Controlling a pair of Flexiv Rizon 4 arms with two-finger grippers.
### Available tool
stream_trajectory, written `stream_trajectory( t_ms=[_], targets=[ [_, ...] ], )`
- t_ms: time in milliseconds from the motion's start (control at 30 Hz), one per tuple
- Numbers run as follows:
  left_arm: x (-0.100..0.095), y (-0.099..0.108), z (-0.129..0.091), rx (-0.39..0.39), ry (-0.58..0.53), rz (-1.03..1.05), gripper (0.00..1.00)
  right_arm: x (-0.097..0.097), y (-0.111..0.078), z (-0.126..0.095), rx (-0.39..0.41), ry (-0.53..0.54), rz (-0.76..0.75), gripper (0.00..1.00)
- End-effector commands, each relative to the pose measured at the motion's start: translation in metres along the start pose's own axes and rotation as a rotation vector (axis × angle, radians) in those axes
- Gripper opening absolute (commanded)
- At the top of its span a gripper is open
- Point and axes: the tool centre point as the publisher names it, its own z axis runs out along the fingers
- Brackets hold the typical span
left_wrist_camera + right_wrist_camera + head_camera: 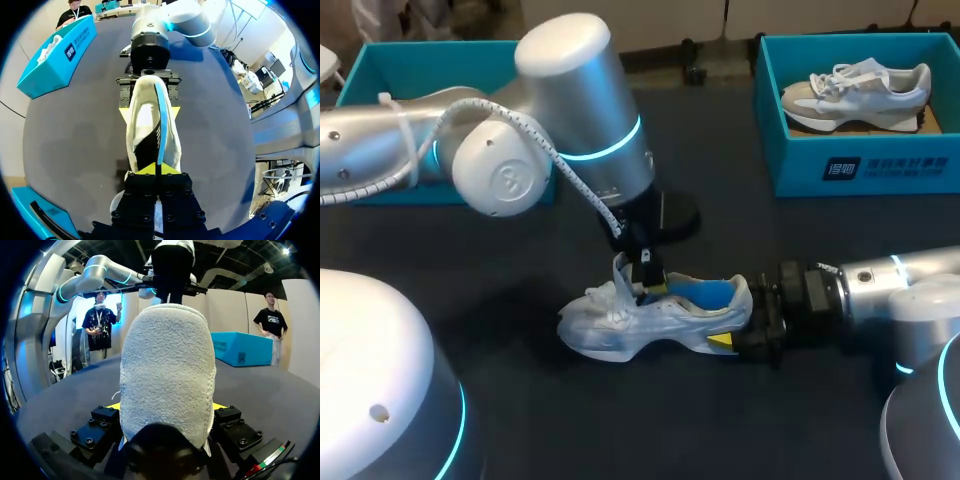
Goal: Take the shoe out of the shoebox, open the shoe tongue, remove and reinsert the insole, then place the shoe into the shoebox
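A dark, matte bench point(650, 430) spreads across the whole head view. Soft, even light falls on it. Faint shadows and a pale grey sheen show on its surface in the wrist views.

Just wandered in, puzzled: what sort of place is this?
Probably a robot test lab: a robot's left arm and right arm hold a white shoe on a dark table, beside blue shoeboxes.

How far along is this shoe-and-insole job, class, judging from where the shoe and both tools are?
Done: the shoe lies on the table, out of the shoebox. In hand: the right tool clamps its heel while the left tool pinches at the raised tongue; the blue insole sits inside. Left: pull the insole, refit it, then box the shoe.
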Motion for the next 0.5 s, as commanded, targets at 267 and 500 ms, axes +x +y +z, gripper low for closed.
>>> stream_trajectory(
  t_ms=[267, 500],
  targets=[
    [0.008, -0.010, -0.015, -0.001, -0.039, 0.053, 0.64, 0.000, -0.001, 0.001, 0.006, 0.002, 0.001, 0.00],
    [0.019, -0.022, -0.026, -0.027, -0.085, 0.112, 0.50, 0.000, -0.001, 0.001, 0.006, 0.002, 0.001, 0.00]
  ],
)
